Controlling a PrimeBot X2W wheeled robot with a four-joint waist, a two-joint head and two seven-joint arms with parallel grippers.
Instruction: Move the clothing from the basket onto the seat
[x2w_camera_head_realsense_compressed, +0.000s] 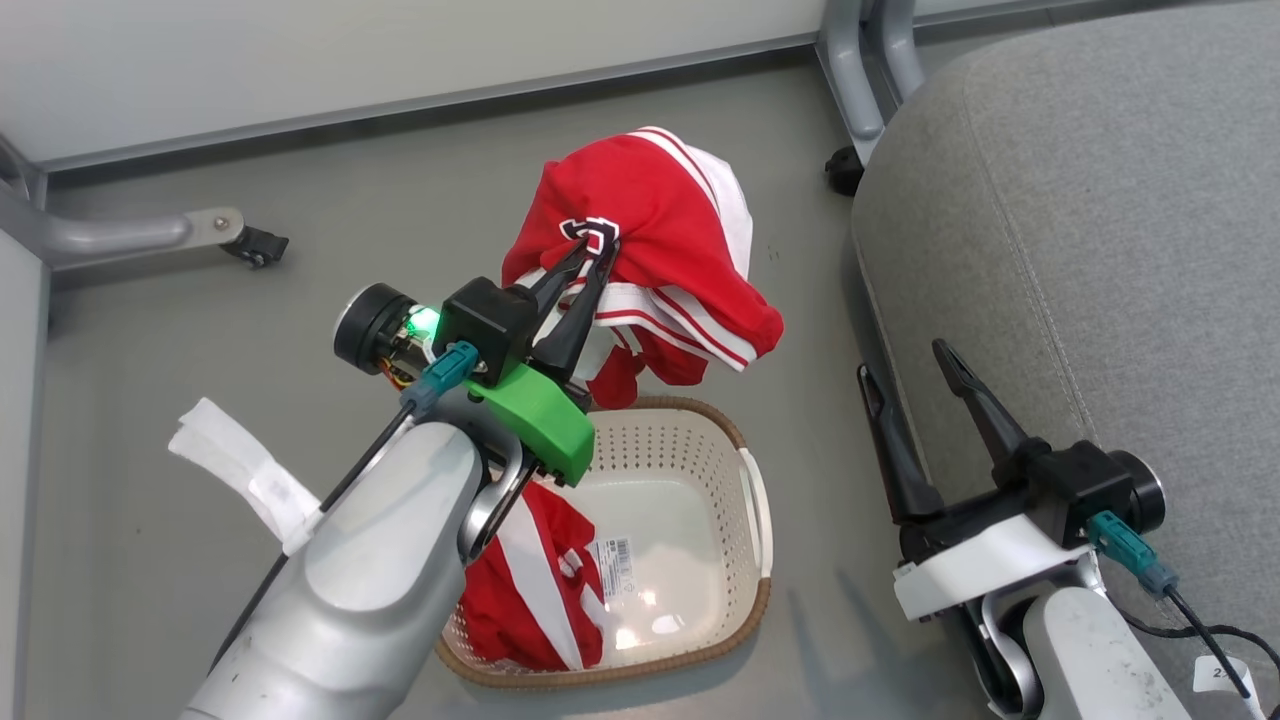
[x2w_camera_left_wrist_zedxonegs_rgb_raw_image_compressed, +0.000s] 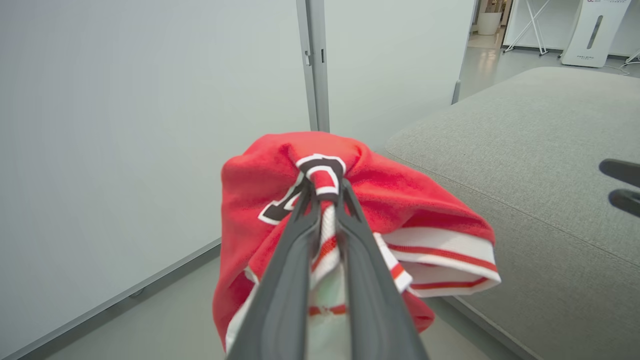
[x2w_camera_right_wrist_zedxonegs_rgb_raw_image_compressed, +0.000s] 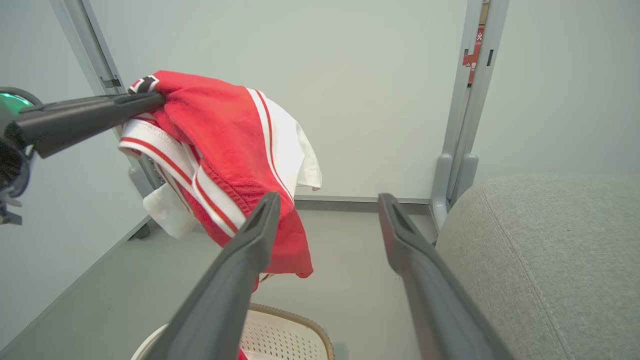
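My left gripper is shut on a red garment with white stripes and dark lettering, and holds it in the air above the basket. In the left wrist view the fingers pinch the cloth at the lettering. A second red striped garment lies in the basket's left half, partly hidden by my left forearm. The grey seat is to the right. My right gripper stands open and empty at the seat's left edge, its fingers spread wide.
A white strip of cloth or paper sticks out from the cable along my left forearm. Grey frame legs with black casters stand at the back left and at the back by the seat. Pale partition walls close off the far side.
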